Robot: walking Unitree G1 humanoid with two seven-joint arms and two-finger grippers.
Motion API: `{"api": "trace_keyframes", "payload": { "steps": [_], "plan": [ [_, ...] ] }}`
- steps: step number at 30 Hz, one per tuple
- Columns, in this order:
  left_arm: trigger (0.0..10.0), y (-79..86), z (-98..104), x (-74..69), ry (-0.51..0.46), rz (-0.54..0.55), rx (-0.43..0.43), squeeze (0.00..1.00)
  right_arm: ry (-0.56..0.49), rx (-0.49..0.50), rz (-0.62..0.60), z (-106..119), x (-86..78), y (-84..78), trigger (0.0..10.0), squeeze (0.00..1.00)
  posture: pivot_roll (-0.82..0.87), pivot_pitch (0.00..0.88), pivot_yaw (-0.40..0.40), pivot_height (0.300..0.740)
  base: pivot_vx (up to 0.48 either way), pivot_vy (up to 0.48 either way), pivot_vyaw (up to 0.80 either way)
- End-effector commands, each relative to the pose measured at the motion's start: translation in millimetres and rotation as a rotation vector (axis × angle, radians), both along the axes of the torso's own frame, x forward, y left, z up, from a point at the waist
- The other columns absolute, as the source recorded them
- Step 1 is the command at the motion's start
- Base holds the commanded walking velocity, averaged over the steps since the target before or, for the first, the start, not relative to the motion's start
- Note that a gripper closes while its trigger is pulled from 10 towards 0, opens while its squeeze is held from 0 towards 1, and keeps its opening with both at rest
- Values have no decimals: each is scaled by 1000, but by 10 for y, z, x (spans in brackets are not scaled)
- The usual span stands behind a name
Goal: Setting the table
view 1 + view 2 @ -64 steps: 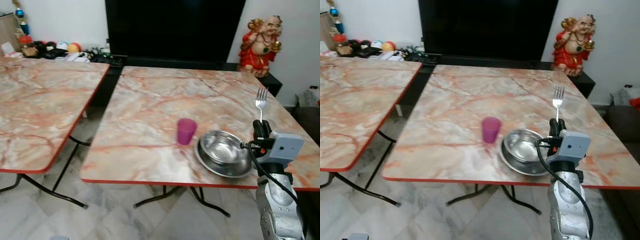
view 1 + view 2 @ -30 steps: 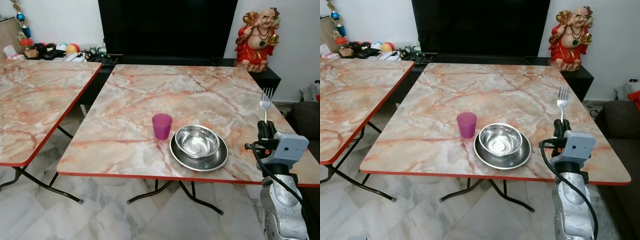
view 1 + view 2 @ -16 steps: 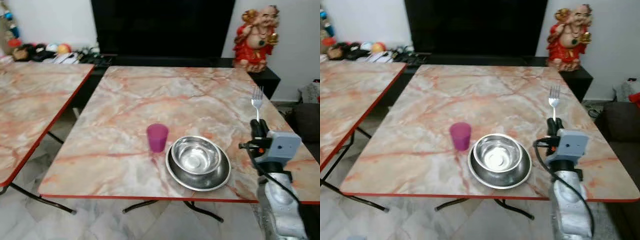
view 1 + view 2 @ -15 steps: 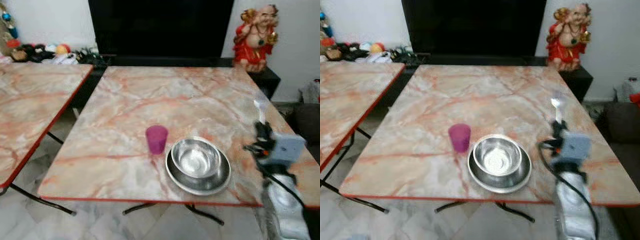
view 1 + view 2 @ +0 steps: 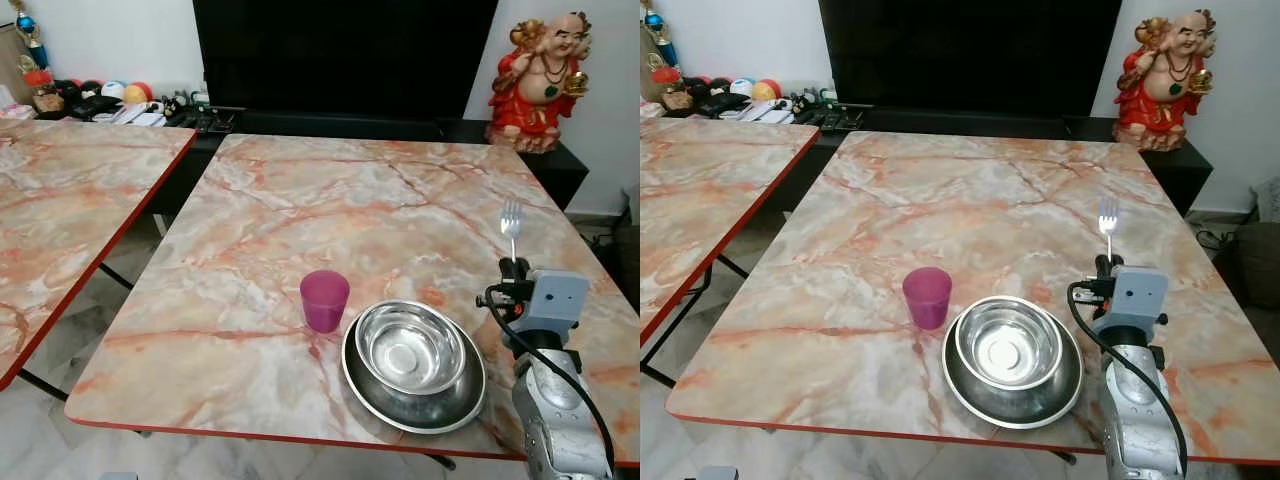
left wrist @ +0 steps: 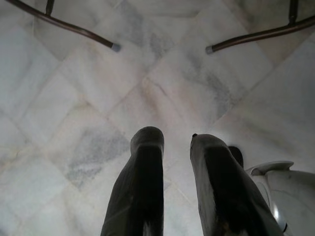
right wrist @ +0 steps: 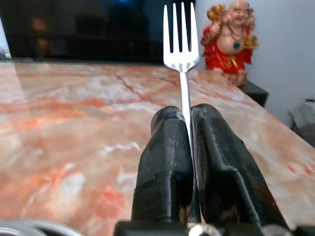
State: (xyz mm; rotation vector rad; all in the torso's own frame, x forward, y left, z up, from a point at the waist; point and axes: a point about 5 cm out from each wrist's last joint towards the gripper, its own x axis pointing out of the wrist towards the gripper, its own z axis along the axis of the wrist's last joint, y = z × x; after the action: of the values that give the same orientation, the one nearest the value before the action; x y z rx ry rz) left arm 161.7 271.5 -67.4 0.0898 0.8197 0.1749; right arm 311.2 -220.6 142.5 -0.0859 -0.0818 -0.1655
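The right gripper point(image 7: 189, 142) is clamped on the thin handle of a shiny silver metal fork point(image 5: 511, 222), holding it about level with the prongs pointing forward. It hangs over the right side of the pink-and-orange marble table with the red edge point(image 5: 300, 210), just to the right of the dishes.

Left of the fork sits a round steel bowl point(image 5: 409, 348) inside a wide steel plate point(image 5: 412, 397). A small purple plastic cup point(image 5: 324, 300) stands just left of them, very close to the plate's rim.

A second ago the table looked farther off; now the near edge is closer and the dishes look bigger. The robot has stepped in, so I think it can soon lay the fork down beside the plate.

The left gripper point(image 6: 170, 147) hangs idle over the white tiled floor point(image 6: 74, 98), fingers a little apart and holding nothing.
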Motion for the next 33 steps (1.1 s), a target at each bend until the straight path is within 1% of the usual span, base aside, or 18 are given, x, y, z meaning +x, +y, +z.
{"api": "trace_keyframes", "payload": {
  "steps": [1, 3, 5, 8, 9, 11, 12, 13, 14, 15, 17, 18, 23, 25, 28, 33],
  "plan": [
    [10000, 15, -14, -33, 16, 13, -3, 0, 99, 19, -35, -101, -25, -56, 10000, 0, -25, 35, -2, 740, 0, 0, 0],
    [10000, 17, -9, -22, 14, 12, -3, 0, 152, 33, -36, -155, -42, -59, 10000, 0, -29, 37, -1, 740, 0, 0, 0],
    [10000, 20, -6, -19, 12, 13, -3, 0, 202, 21, -23, -200, -64, -43, 10000, 0, -29, 38, 0, 740, 0, 0, 0],
    [10000, 21, -6, -18, 13, 12, -4, 0, 229, 14, -19, -223, -79, -31, 10000, 0, -29, 38, 1, 740, 0, 0, 0],
    [10000, 21, -6, -17, 13, 11, -5, 0, 256, 9, -15, -244, -88, -23, 10000, 0, -33, 38, 3, 740, 0, 0, 0],
    [10000, 21, -6, -17, 13, 11, -5, 0, 256, 9, -15, -244, -88, -23, 10000, 0, -33, 38, 3, 740, 0, 0, 0],
    [10000, 19, -6, -15, 15, 10, -7, 0, 288, 6, -12, -274, -101, -16, 10000, 0, -32, 37, 4, 740, 0, 0, 0],
    [10000, 19, -6, -15, 15, 10, -7, 0, 288, 6, -12, -274, -101, -16, 10000, 0, -32, 37, 4, 740, 0, 0, 0],
    [10000, 15, -3, -2, 13, 9, -9, 0, 336, -3, -7, -326, -126, -12, 10000, 0, -33, 36, 5, 740, 0, 0, 0],
    [10000, 15, -3, -2, 13, 9, -9, 0, 336, -3, -7, -326, -126, -12, 10000, 0, -33, 36, 5, 740, 0, 0, 0],
    [10000, 9, 5, 22, 10, 5, -12, 0, 397, -12, 4, -391, -166, -7, 10000, 0, -38, 33, 9, 740, 0, 0, 0],
    [10000, 9, 5, 22, 10, 5, -12, 0, 397, -12, 4, -391, -166, -7, 10000, 0, -38, 33, 9, 740, 0, 0, 0],
    [10000, 3, 17, 55, 5, 0, -13, 0, 482, -11, 54, -470, -214, 46, 10000, 0, -38, 31, 9, 740, 0, 0, 0],
    [10000, -2, 19, 66, 3, 0, -13, 0, 500, -24, 63, -499, -221, 52, 10000, 0, -35, 27, 8, 740, 0, 0, 0],
    [10000, -10, 25, 86, -2, 1, -16, 0, 508, -30, 38, -504, -217, 1, 10000, 0, -37, 25, 9, 740, 0, 0, 0],
    [10000, -12, 27, 93, -1, -2, -15, 0, 522, -32, 33, -509, -229, -28, 10000, 0, -42, 25, 12, 740, 0, 0, 0]
  ]
}}
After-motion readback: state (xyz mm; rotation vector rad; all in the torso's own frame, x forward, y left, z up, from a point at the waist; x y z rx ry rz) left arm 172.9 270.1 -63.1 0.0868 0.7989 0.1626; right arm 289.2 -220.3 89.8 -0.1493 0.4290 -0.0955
